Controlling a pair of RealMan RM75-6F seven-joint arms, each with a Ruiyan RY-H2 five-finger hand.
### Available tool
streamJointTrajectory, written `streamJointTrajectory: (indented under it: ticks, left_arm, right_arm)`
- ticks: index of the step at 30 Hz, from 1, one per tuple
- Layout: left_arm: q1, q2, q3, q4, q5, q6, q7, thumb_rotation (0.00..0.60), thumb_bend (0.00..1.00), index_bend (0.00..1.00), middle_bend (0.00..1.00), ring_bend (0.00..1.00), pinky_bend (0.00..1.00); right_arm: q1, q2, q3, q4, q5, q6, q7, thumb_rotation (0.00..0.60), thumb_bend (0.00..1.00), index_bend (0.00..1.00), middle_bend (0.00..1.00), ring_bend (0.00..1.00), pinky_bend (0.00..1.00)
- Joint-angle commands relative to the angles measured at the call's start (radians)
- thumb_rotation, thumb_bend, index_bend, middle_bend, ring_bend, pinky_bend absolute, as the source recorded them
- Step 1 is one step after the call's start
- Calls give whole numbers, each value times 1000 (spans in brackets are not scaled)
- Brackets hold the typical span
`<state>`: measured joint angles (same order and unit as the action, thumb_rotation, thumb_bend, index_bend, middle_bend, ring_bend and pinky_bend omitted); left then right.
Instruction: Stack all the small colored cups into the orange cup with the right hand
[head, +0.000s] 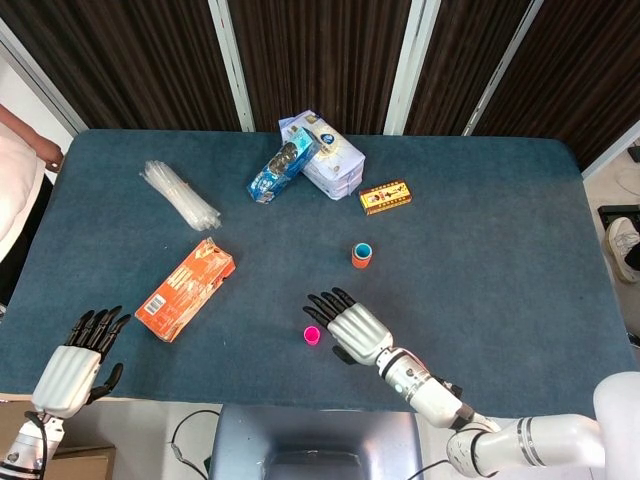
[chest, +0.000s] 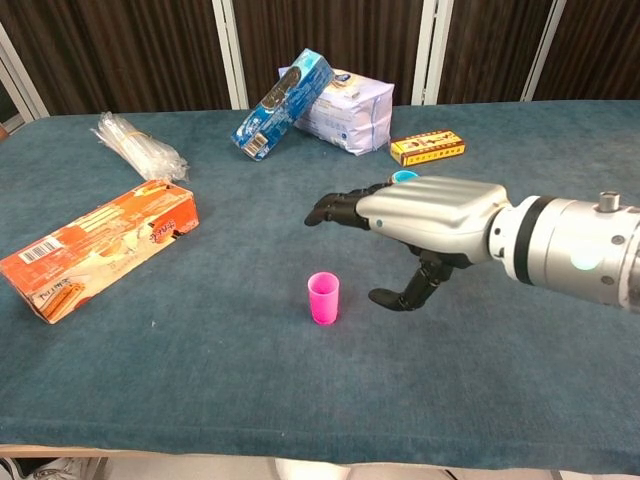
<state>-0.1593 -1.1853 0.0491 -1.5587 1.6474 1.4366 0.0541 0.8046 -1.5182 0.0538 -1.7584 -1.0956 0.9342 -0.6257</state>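
Counter (head: 520, 200): blue cloth surface spanning both views; it carries the cups and some clutter.
Clutter: orange carton (head: 185, 289) at left centre of the head view, white packet (head: 328, 158) and blue packet (head: 283, 170) near the top centre, small yellow box (head: 385, 196) just right of them, clear wrapped bundle (head: 180, 195) at upper left.
Right hand (head: 345, 326): low centre of the head view, fingers apart, holding nothing; in the chest view (chest: 430, 215) it hovers palm down above the cloth.
Left hand (head: 72, 364): lower left corner of the head view, fingers spread, empty, well apart from every cup.
Orange cup (head: 362, 256): upright at the centre of the head view, a blue cup (head: 363, 248) already nested in it; up-frame from the right hand.
Pink cup (head: 312, 335): upright, alone on the cloth, just below the right hand's fingertips (head: 318, 300) in the head view; in the chest view (chest: 323, 297) it stands below and left of the palm.
Deciding relation: pink cup lies beside the fingers, not between them; judged next need is a short leftward reach to enclose it.
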Motion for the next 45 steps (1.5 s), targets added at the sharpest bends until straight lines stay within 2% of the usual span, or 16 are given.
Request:
streamJointTrajectory:
  ticks: [1, 8, 16, 24, 35, 40, 45]
  left_arm:
    - [2, 4, 0, 0, 2, 7, -7, 600, 459, 0, 0, 0, 49]
    - [8, 15, -1, -2, 6, 24, -25, 600, 459, 0, 0, 0, 49]
    - [8, 18, -1, -3, 5, 21, -29, 600, 460, 0, 0, 0, 49]
    - [13, 22, -1, -2, 13, 36, -35, 600, 460, 0, 0, 0, 50]
    - [15, 20, 0, -4, 17, 37, -30, 600, 460, 0, 0, 0, 49]
    - [15, 21, -1, -4, 17, 39, -33, 600, 460, 0, 0, 0, 49]
    - [16, 23, -1, -2, 18, 41, -37, 600, 460, 0, 0, 0, 49]
  right_arm:
    - [9, -28, -3, 39, 37, -25, -15, 600, 504, 177, 0, 0, 0]
    - [27, -88, 10, 97, 78, -17, -40, 600, 504, 321, 0, 0, 0]
    - [52, -164, 35, 161, 104, -25, -25, 600, 503, 391, 0, 0, 0]
    - [51, -197, 38, 198, 103, 8, -35, 600, 503, 512, 29, 0, 0]
    - [50, -210, 47, 204, 107, 26, -34, 600, 503, 604, 59, 0, 0]
    - [52, -214, 49, 211, 107, 26, -31, 600, 504, 615, 64, 0, 0]
    - [38, -201, 86, 201, 77, 66, 22, 600, 504, 622, 72, 0, 0]
